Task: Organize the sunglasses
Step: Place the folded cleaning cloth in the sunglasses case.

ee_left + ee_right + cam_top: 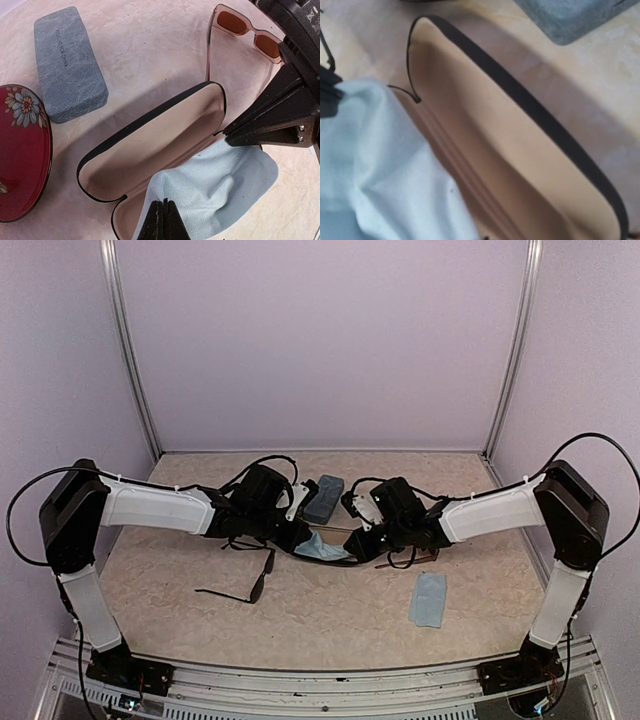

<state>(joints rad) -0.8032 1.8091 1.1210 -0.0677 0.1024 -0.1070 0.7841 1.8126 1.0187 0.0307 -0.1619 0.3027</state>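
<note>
So both arms are leaning in over the middle of the counter [330, 625], nose to nose. The left fingers [156, 222] are squeezed tight together, with the tips right down on a pale blue cloth [220, 185] that's spilling out of an open case [150, 145] (black outside, beige lining). The right fingers [260, 125] are pressed together too, and the tip sits at the edge of that same cloth, right where it meets the case rim. I honestly can't tell if either one is actually pinching the fabric or only touching it.

Neither pair of sunglasses is in the case or in any fingers. The thin black-framed pair [258, 587] lies unfolded on the counter, off to the near-left of the left fingers and clearly apart from them. The reddish-brown pair [232, 22] is also unfolded. It's on the far side of the open case from the left fingers and right next to the right fingers, which hide one end of it.

Other stuff:
- A blue-grey case [67, 62] lies shut, out beyond the fingers.
- A red oval case with a flower print [20, 150] sits near it.
- A second blue cloth [428, 598] lies flat, near-right of the right fingers.
</note>
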